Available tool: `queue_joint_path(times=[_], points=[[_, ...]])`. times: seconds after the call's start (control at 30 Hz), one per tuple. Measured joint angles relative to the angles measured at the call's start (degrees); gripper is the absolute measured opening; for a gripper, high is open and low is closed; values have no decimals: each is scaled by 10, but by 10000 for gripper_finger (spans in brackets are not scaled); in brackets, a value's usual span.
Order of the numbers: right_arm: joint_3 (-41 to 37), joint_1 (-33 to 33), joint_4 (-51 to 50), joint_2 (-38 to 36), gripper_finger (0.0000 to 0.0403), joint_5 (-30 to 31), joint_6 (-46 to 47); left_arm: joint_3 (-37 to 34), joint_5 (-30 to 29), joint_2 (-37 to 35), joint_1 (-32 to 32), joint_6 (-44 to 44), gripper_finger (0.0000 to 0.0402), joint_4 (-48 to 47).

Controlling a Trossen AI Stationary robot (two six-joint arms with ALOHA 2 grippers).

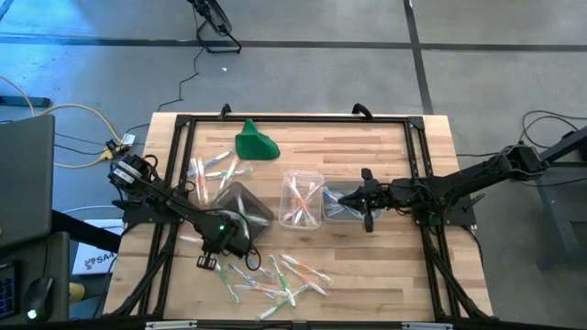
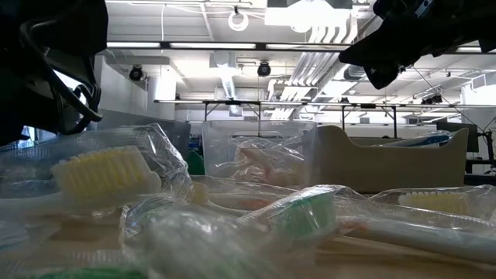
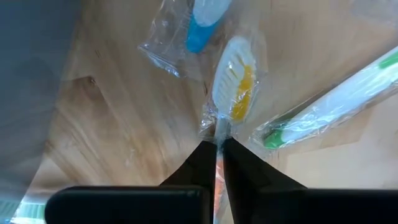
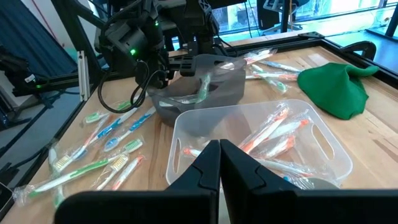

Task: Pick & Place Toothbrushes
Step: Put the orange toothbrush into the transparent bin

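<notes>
Near the tabletop (image 1: 385, 266) front edge, my left gripper (image 3: 218, 144) pinches a wrapped orange toothbrush (image 3: 235, 87) by its neck; slick wrapper could slip on lift. Right gripper (image 4: 219, 148) clenched, empty, over right-hand grey tub (image 4: 323, 149).

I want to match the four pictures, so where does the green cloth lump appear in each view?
High view: green cloth lump on the table, upper part, left of centre.
Low view: cannot tell.
Left wrist view: not in it.
Right wrist view: upper right.
Shared landmark: the clear tub near it.
</notes>
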Motion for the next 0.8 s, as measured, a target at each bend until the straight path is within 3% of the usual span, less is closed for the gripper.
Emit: queue_joint_path(times=[0.37,0.8], points=[[0,0,0,0,2,0,-15,64,-38,0,0,0,15,-84],[0,0,-2,0,2,-2,-15,233,-112,0,0,0,15,-186]])
